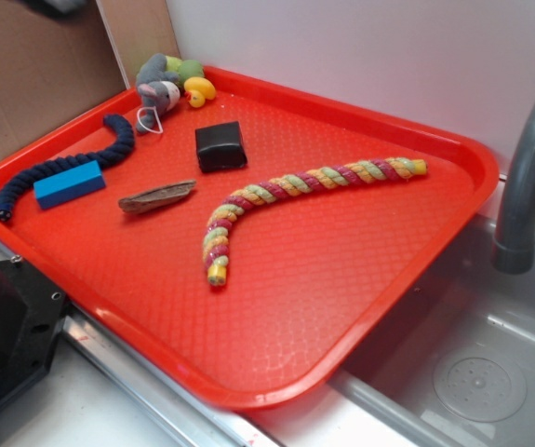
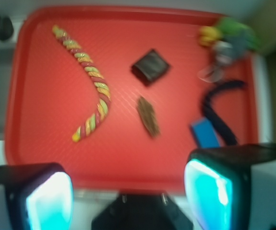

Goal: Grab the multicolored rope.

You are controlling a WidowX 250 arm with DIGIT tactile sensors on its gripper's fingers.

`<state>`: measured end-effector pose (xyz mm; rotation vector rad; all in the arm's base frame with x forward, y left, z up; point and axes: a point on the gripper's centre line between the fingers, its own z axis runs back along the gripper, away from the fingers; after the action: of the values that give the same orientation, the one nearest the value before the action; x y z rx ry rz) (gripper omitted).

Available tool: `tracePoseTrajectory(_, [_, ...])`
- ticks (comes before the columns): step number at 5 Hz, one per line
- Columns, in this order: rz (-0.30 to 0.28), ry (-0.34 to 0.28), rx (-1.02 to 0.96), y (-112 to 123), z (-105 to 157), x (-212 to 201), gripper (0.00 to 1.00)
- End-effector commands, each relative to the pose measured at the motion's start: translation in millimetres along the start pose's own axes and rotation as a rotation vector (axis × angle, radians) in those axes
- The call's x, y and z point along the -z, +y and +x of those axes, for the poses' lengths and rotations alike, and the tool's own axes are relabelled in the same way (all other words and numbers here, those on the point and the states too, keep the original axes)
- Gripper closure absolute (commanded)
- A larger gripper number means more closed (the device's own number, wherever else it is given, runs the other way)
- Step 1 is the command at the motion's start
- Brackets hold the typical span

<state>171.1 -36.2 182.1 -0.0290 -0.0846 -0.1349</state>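
Note:
The multicolored rope (image 1: 276, 189) lies in a bent curve across the middle of the red tray (image 1: 341, 279), its strands yellow, light green and pink-red, with yellow ends. In the wrist view the rope (image 2: 102, 88) runs down the left half of the tray (image 2: 46, 120). My gripper (image 2: 128, 194) is high above the tray's near edge and stands open. Its cyan pads (image 2: 49, 203) are wide apart with nothing between them. It is well away from the rope. Only a blurred dark bit of the gripper shows in the exterior view, at the top left edge.
Also on the tray are a black box (image 1: 220, 146), a brown flat piece (image 1: 155, 197), a blue block (image 1: 69, 183), a navy rope (image 1: 62, 168) and a plush toy (image 1: 169, 82) in the far corner. A grey faucet (image 1: 528, 168) and sink (image 1: 472, 372) are on the right.

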Motion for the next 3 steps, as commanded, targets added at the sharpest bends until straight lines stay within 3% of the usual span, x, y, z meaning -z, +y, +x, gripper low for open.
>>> tracePoseTrajectory(1, [0.014,-0.045,0.17,-30,74,61,0.0])
tracePoseTrajectory(2, [-0.081,-0.06,0.234,-39,93,88,0.0])
tracePoseTrajectory(3, [-0.006,-0.019,0.25,-46,90,117,0.0])
